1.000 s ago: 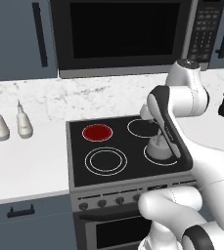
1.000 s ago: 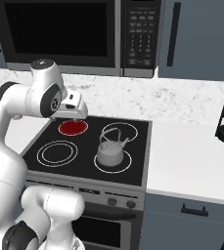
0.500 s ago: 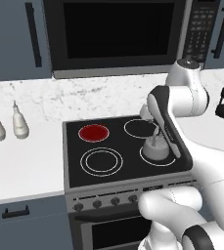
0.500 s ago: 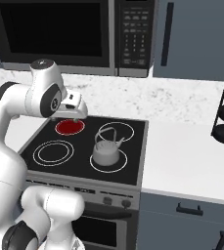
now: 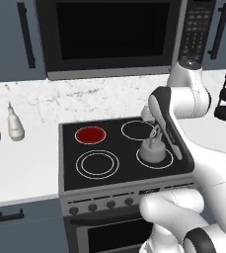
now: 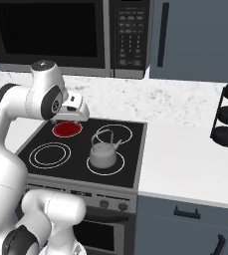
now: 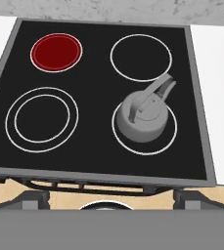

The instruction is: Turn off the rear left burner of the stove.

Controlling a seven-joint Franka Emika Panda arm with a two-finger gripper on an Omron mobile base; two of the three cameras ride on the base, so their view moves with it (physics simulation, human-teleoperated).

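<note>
Evidently the glowing red rear left burner disc (image 7: 56, 52) sat at 10 o'clock on the black glass stove (image 7: 99, 161) w/ grey kettle (image 7: 144, 117) at 4, gripper (image 6: 77, 113) released, empty, hovering above since knobs weren't reached yet.

- No readable words, brands or numbers anywhere.
- Microwave control panel (image 6: 129, 39): rows of pale button marks, too small and blurred to read.
- Stove (image 7: 191, 93): white ring marks on the black glass, no lettering.
- Stove front panel (image 5: 151, 190): a faint pale mark above the knobs, illegible.
</note>
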